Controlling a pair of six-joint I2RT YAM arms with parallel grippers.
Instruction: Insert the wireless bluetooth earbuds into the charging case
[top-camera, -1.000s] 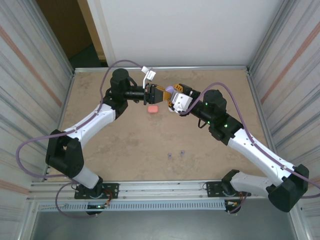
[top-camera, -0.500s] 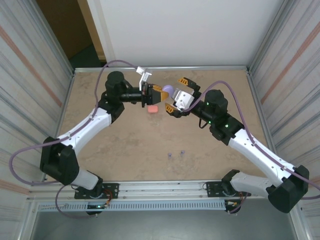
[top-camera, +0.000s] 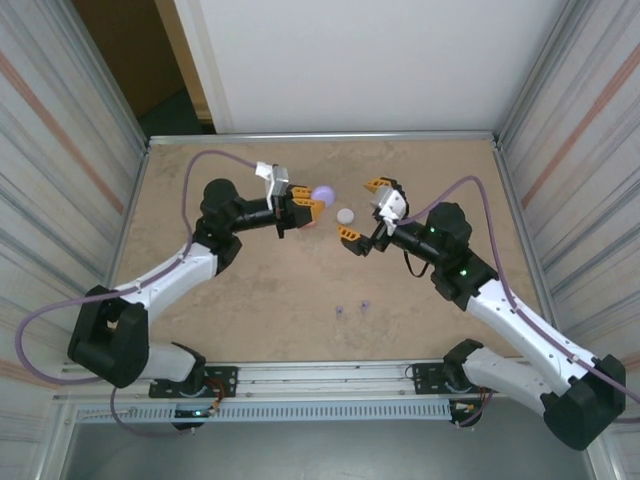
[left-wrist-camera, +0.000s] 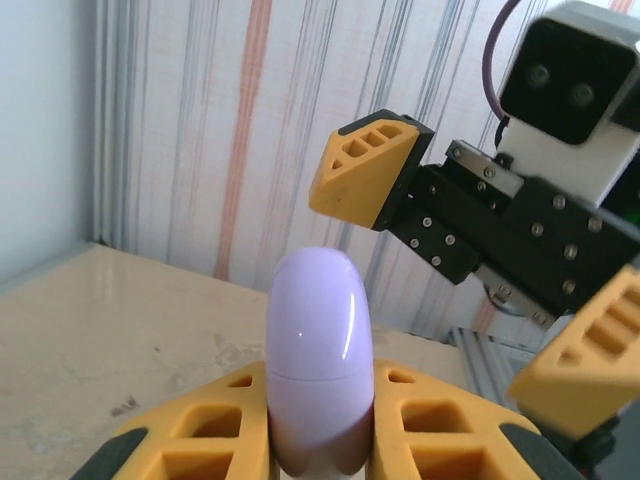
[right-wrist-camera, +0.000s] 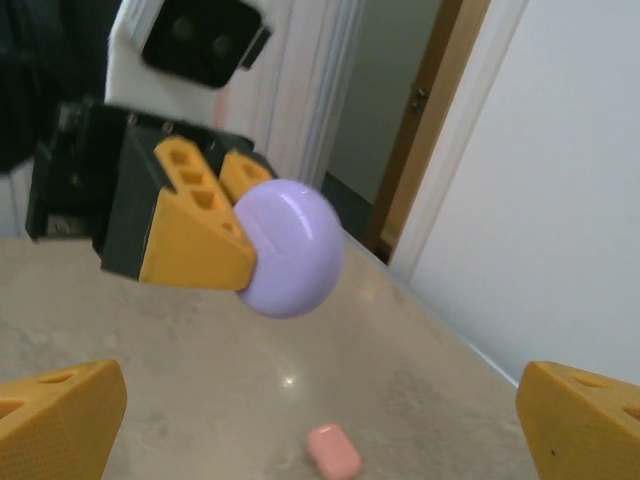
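The purple charging case has come away from the spot where the two arms met a second ago; it now sits left of centre at the far part of the table, lifted clear of it, clamped at its lower end by the left gripper. The seam round the case reads as closed in the left wrist view, though its base is buried between the orange fingers. The right gripper has backed off to the right and nearer, well apart from the case, and its jaws stand wide with nothing between them. Its retreat has uncovered a white case lying on the table between the two grippers. A pink case lies on the table below the lifted one (from above it is mostly hidden behind the left fingers). Two purple earbuds lie side by side on the near middle of the table, just where they were; too small to make out their stems.
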